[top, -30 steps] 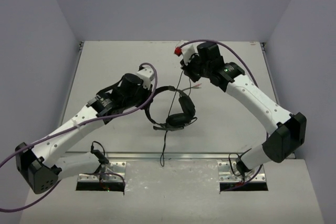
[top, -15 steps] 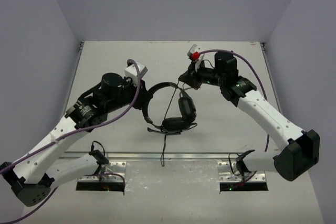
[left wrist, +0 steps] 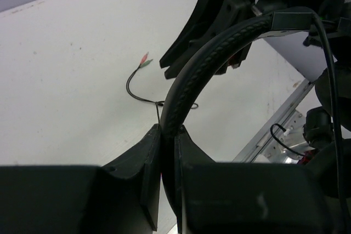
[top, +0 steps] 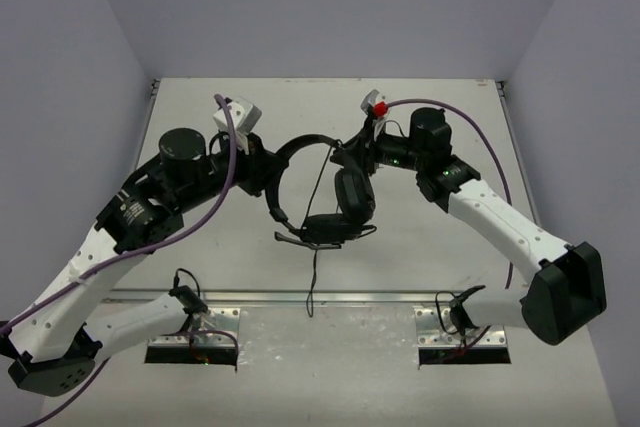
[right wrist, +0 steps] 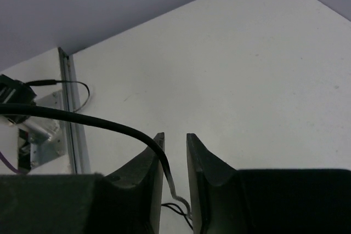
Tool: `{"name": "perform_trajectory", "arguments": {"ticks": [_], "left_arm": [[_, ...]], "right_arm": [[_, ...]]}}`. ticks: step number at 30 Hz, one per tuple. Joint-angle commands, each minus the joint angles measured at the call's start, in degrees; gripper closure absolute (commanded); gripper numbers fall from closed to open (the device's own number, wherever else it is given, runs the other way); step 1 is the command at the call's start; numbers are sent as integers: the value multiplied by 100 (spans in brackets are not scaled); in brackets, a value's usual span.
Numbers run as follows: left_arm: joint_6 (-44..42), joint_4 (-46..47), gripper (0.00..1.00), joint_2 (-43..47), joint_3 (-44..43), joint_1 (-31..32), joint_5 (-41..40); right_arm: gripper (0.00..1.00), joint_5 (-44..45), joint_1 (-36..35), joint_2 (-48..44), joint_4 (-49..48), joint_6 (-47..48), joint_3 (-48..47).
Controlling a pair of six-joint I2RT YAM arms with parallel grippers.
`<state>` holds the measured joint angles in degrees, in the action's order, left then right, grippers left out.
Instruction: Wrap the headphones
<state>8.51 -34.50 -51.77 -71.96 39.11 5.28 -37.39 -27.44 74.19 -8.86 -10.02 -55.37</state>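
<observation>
Headphones (top: 345, 202) are held up between the arms over the table (top: 420, 247), headband (left wrist: 204, 61) pinched in the closed left gripper (left wrist: 168, 131). Cable (right wrist: 93, 118) is threaded loosely through the slightly parted right gripper (right wrist: 175, 140). Risk: cable could be lost from the gap, so the wrap slackens.

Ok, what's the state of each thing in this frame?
Headphones: held up by the headband, unwrapped.
Left end effector: shut on the headband.
Right end effector: slightly open, cable passing between its fingers.
Cable: loose, trailing past the near table edge.
Plugs: lying on the table.
</observation>
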Motion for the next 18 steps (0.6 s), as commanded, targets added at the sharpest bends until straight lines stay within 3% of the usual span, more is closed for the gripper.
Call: {"name": "perform_trajectory", "arguments": {"ticks": [1, 3, 10, 12, 18], "left_arm": [[388, 656, 100, 44, -467, 53, -17], [467, 533, 100, -26, -747, 53, -158], [642, -127, 100, -360, -1285, 53, -501], [739, -127, 100, -360, -1329, 53, -501], [1248, -74, 100, -413, -1522, 53, -975]], "right_arm": [[73, -339, 37, 16, -1307, -604, 254], [61, -392, 37, 208, -1731, -842, 352], [47, -928, 2, 1421, -3638, -2310, 89], [45, -989, -42, 1972, -4147, -2766, -34], [45, -709, -516, 2959, -4228, -2882, -693]]}}
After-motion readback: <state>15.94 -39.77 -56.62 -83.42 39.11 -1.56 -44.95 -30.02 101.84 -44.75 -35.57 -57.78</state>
